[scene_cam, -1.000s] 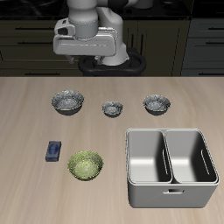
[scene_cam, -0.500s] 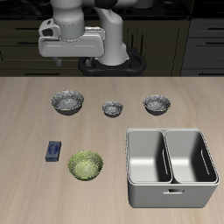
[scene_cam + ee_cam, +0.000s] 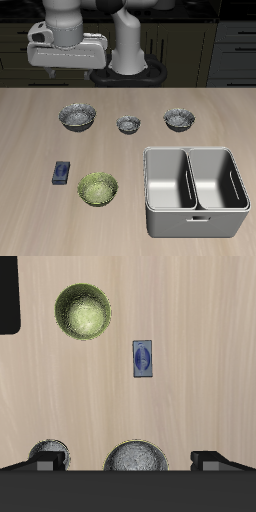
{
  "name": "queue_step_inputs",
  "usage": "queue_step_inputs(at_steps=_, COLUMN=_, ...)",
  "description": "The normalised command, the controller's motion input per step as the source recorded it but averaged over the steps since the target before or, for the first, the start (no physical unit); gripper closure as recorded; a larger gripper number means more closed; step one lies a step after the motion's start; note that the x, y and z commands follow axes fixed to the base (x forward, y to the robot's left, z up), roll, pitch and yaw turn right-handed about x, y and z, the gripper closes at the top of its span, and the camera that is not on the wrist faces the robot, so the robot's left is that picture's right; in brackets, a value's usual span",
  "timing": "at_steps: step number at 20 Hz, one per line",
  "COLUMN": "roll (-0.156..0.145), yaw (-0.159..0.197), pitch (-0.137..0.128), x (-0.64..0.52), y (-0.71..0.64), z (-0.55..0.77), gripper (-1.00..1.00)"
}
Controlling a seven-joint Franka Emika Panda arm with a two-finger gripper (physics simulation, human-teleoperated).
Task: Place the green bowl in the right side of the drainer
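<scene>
Mottled glassy green bowl (image 3: pixel 98 188), brushed grey metal drainer (image 3: pixel 196 218), matt pale wood-grain table (image 3: pixel 30 140).

three grey patterned bowls (image 3: pixel 77 118) in a row, small blue object (image 3: pixel 61 173) on wooden table (image 3: pixel 30 140)

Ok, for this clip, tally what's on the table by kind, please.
Grey patterned bowls: 3
Green bowl: 1
Small blue object: 1
Drainer: 1
Total: 6
</scene>
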Motion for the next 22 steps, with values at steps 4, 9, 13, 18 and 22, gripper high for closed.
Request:
queue_step_inputs(at_steps=4, roll=-0.021, yaw=-0.016, pitch=-0.029, x=0.34, y=-0.25, z=0.11, gripper=-1.0)
queue_step_inputs(at_steps=9, roll=0.019, yaw=-0.019, pitch=0.005, x=0.36, y=-0.17, z=0.07, gripper=-1.0)
queue_step_inputs(at_steps=13, roll=0.059, yaw=0.034, pitch=0.0, x=0.33, y=-0.02, z=0.03, gripper=-1.0)
queue_step_inputs(at_steps=18, roll=0.002, yaw=0.008, pitch=0.005, x=0.36, y=0.06, z=0.01, gripper=-1.0)
queue_step_inputs(at_steps=22, roll=0.022, yaw=-0.016, pitch=-0.013, x=0.27, y=0.11, z=0.05, gripper=-1.0)
